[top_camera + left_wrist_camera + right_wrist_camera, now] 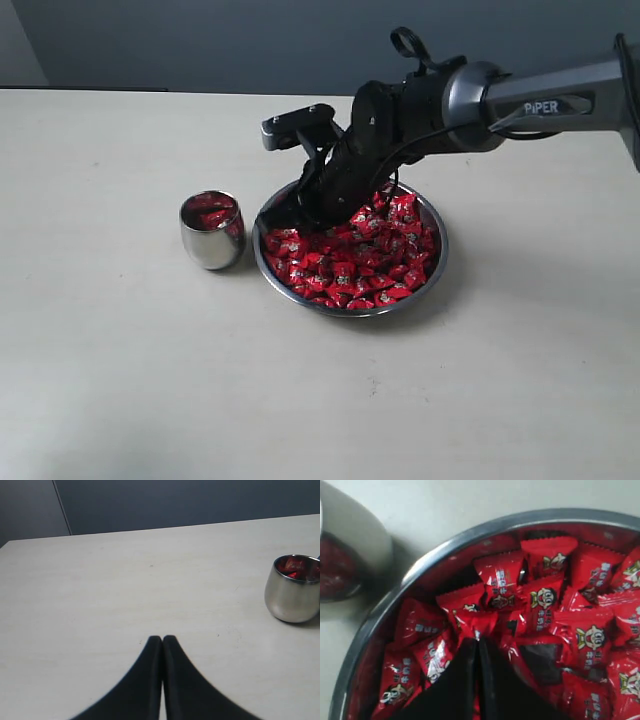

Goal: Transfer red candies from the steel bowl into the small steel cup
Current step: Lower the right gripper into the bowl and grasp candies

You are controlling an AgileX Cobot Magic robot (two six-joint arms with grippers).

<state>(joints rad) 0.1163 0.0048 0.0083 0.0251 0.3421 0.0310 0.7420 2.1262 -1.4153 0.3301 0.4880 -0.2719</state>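
Right arm: slants down, right claw (478, 641) tips in the steel bowl (442, 250).
Right claw: pinched shut among red candies (345, 270); any catch hidden.
Left claw (162, 639): closed, empty.

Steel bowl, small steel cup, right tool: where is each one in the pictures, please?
steel bowl (352, 311), exterior view, front rim.
small steel cup (209, 250), exterior view, outer wall.
right tool (478, 641), right wrist view, midway between its fingertips.
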